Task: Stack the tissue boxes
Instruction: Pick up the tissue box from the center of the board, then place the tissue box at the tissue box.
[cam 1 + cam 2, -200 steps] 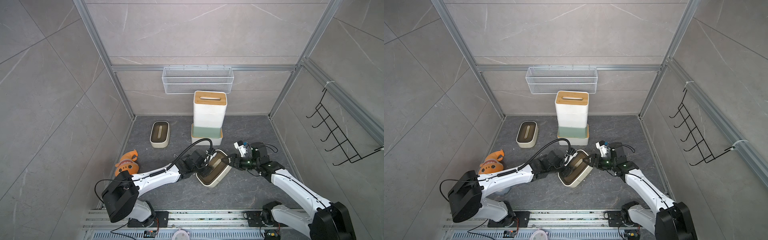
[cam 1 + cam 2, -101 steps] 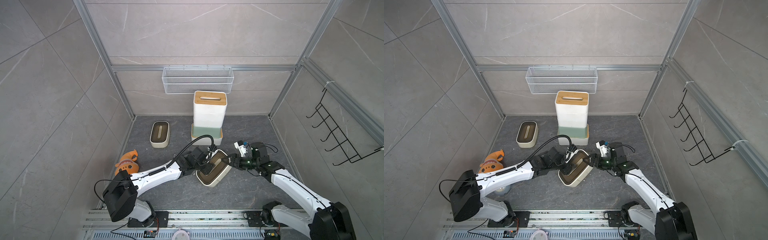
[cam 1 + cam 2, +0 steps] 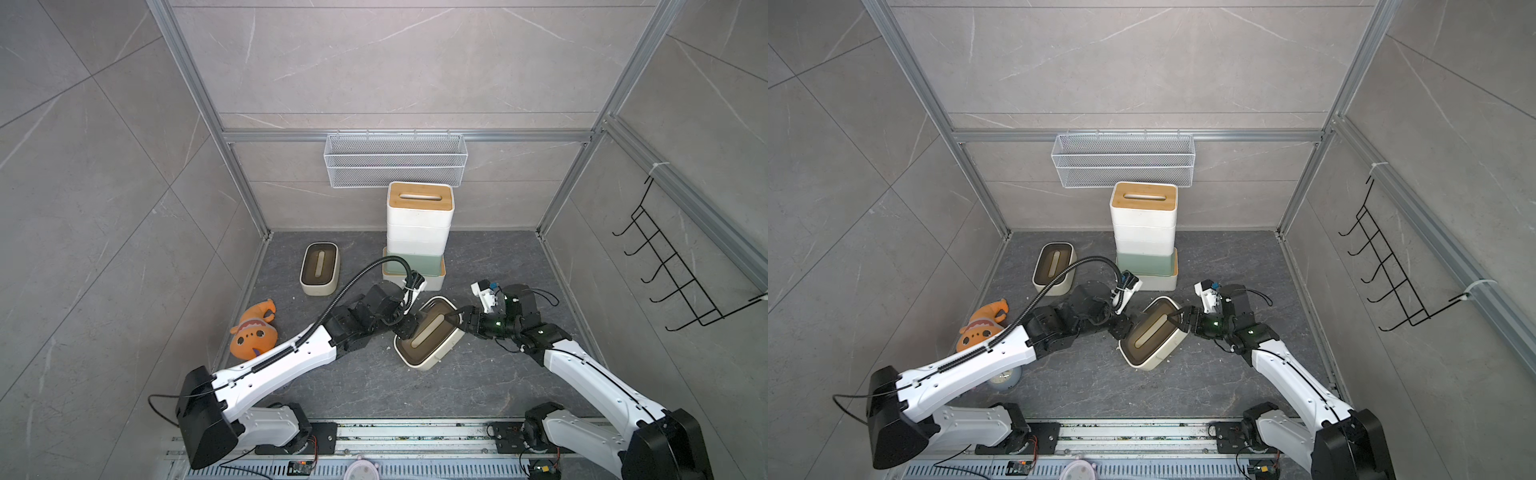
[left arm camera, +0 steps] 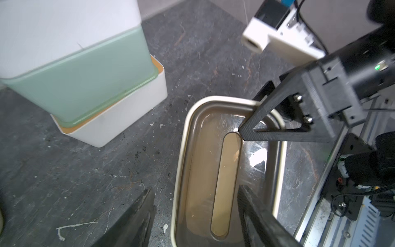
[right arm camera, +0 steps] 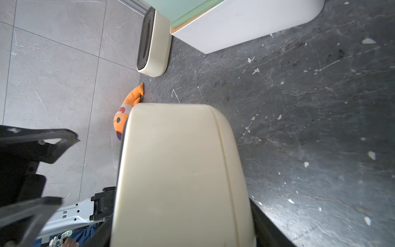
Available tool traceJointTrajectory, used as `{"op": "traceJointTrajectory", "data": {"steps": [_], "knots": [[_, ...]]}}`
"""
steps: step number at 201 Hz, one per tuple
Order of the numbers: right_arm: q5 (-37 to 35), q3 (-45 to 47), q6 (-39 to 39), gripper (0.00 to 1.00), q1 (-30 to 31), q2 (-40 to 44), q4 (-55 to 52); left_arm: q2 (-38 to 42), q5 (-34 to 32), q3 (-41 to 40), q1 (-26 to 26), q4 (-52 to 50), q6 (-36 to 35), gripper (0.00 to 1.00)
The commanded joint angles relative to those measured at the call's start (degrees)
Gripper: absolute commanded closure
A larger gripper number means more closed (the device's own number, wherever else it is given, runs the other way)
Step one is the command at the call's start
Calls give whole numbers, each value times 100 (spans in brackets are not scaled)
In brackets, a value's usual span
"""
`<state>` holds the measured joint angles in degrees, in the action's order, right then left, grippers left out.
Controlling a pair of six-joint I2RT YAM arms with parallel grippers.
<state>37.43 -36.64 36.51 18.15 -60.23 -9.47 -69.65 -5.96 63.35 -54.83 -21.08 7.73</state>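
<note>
A cream tissue box with a dark brown lid [image 3: 428, 332] [image 3: 1152, 334] hangs tilted over the middle of the floor. My right gripper [image 3: 457, 318] [image 3: 1179, 320] is shut on its right end, one finger [image 4: 277, 119] lying on the lid by the slot. The box's cream side [image 5: 181, 171] fills the right wrist view. My left gripper [image 3: 409, 326] [image 4: 194, 189] is open above the box's other end, one finger over the lid [image 4: 203, 160] and one outside the wall. Behind stands a stack [image 3: 419, 224] of several tissue boxes, a bamboo lid on top. Another cream box [image 3: 319, 269] lies at the back left.
An orange plush toy [image 3: 253, 332] lies by the left wall. A white wire mesh basket [image 3: 395, 160] hangs on the back wall just above the stack. A black hook rack [image 3: 685, 266] is on the right wall. A metal rail [image 3: 415, 432] runs along the front.
My left gripper has risen off the held box's left end and its jaws have widened slightly. The box and my right gripper have hardly moved.
</note>
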Motion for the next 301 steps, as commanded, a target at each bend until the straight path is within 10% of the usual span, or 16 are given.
{"op": "traceJointTrajectory", "data": {"steps": [1,69,221,301], "knots": [[32,-250,212,36,39,425,49,625,-444,180,10,-331,320,34],[-330,-1374,1195,36,32,1027,-6,2246,-1882,-389,8,-698,344,21],[-1971,-5126,3322,36,99,-1495,815,2500,-1929,-842,8,-801,350,16],[-2684,-6738,3639,36,215,-2459,-539,2450,-1795,-840,9,-810,368,16]]}}
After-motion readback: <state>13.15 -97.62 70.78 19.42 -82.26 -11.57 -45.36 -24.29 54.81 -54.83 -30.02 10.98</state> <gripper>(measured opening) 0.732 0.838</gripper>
